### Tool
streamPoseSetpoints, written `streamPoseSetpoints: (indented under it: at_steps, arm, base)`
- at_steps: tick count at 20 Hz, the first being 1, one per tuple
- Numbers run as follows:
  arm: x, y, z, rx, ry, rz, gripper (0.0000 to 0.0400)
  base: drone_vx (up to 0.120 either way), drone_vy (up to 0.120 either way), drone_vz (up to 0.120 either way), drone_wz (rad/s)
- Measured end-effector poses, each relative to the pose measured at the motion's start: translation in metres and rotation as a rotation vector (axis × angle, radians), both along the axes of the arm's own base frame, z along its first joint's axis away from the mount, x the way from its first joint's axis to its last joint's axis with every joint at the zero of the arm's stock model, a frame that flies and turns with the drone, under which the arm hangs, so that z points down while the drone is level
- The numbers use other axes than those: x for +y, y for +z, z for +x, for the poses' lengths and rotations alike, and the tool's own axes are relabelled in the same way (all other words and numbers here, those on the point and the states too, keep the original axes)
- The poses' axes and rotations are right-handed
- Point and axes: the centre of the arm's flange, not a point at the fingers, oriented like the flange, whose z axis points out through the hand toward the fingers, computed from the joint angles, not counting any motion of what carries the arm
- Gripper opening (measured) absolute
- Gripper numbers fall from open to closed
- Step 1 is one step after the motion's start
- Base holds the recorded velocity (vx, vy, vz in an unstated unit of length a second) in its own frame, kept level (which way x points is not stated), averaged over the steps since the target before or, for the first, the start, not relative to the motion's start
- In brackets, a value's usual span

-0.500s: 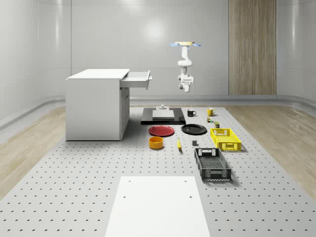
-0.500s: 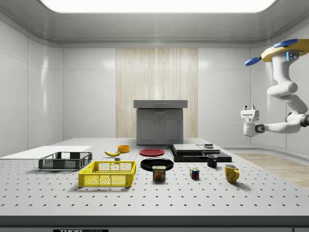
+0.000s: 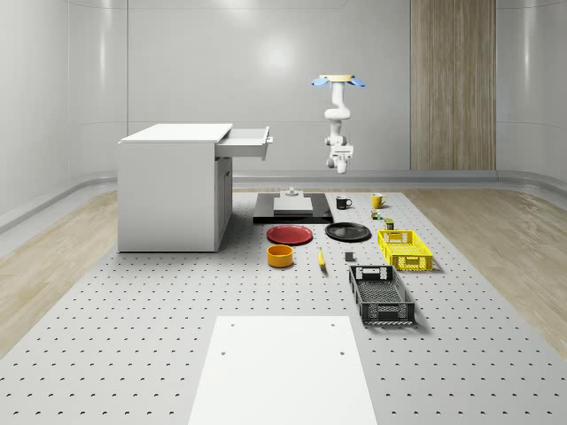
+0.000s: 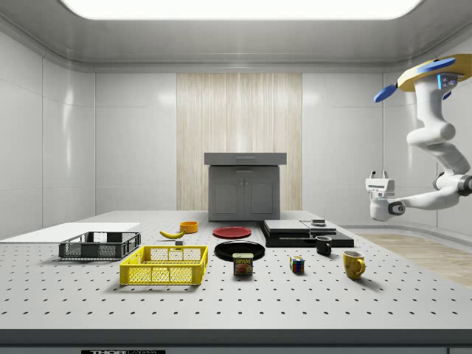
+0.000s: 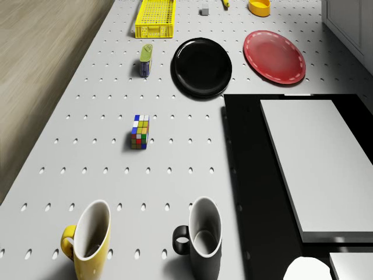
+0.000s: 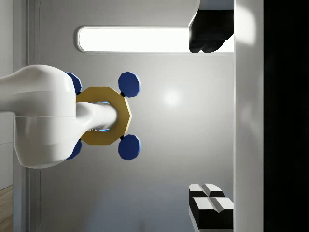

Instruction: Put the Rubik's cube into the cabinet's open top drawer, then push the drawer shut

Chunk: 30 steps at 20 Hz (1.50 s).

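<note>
The Rubik's cube lies on the perforated table between the mugs and the can. The white cabinet stands at the whole-scene view's left, and its top drawer is pulled out. My drone hovers high over the table's far end, above the mugs, right of the drawer. Below it the arm is folded, and my gripper points up toward the drone. It is open and holds nothing. It hangs well above the cube.
A yellow mug and a black mug stand near the cube, beside a black platform with a grey slab. Farther on are a can, black plate, red plate, yellow basket and black basket.
The drone has shifted slightly toward the whole-scene view's right. The arm has unfolded slightly, so the gripper sits a little lower and is turned more upward. The cube and drawer have not moved.
</note>
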Motion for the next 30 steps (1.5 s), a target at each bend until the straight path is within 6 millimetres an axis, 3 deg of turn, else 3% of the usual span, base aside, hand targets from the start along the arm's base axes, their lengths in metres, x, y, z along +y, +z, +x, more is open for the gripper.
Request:
streamPoseSetpoints:
  at_steps: [9,30]
  arm:
    - [0.000,0.023,0.002,-0.007,0.000,0.000,0.0400]
    - [0.000,0.027,0.000,-0.023,0.000,-0.003,0.0400]
  base:
    - [0.120,0.120,0.000,0.000]
    - [0.120,0.120,0.000,0.000]
